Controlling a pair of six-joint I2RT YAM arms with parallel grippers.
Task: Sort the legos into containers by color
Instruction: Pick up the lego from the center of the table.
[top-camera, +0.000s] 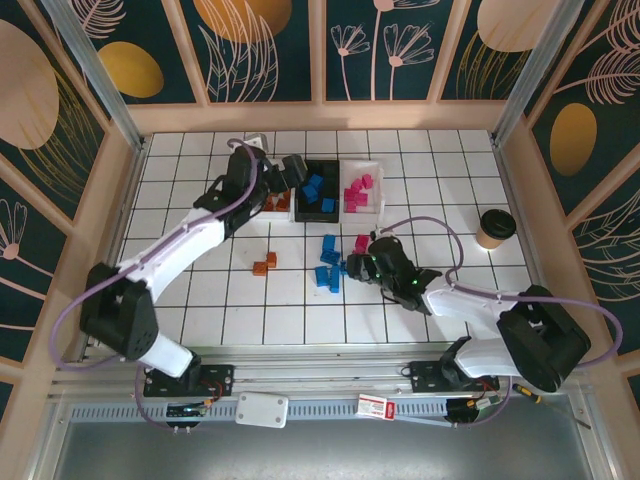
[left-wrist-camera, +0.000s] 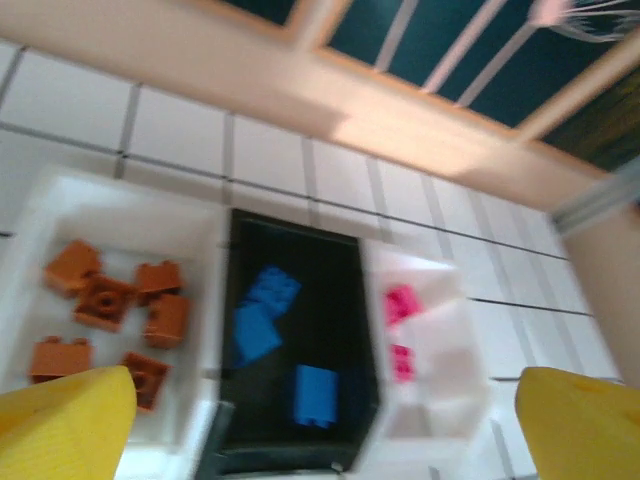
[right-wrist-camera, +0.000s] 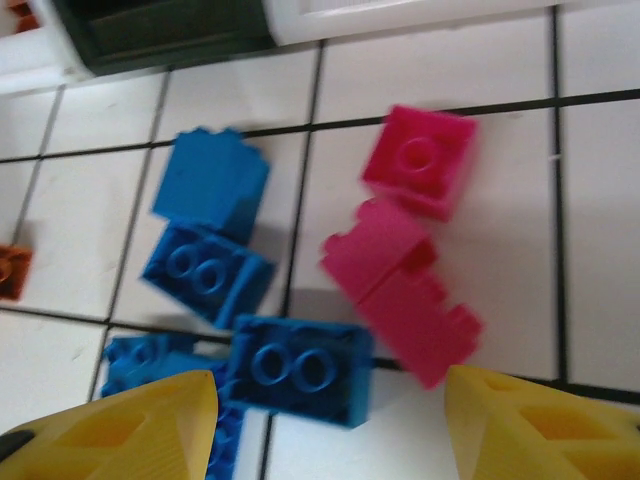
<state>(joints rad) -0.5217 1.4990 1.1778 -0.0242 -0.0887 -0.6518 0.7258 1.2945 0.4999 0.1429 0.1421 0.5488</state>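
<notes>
Above the back part of left bin, left gripper hangs with jaws spread wide and nothing between them. Left bin holds about six orange bricks, black bin three blue bricks, right bin pink bricks: two show from the wrist, several more from the top view. No mixed colours in any bin as far as visible. Near mid-table, right gripper sits low over the loose pile, jaws about half open, straddling a blue brick and the edge of a pink brick, clamped on neither. Unsorted on the tiles: loose orange pair left of the pile, loose blue cluster of roughly five or six, loose pink two or three beside it. Judgement: well past halfway, around ten bricks to go, blue the biggest backlog. Right gripper looks lined up for the next blue pick; left gripper looks free to fetch the orange pair. Risk: pile is tight, so a grab may catch a neighbour of the wrong colour.
</notes>
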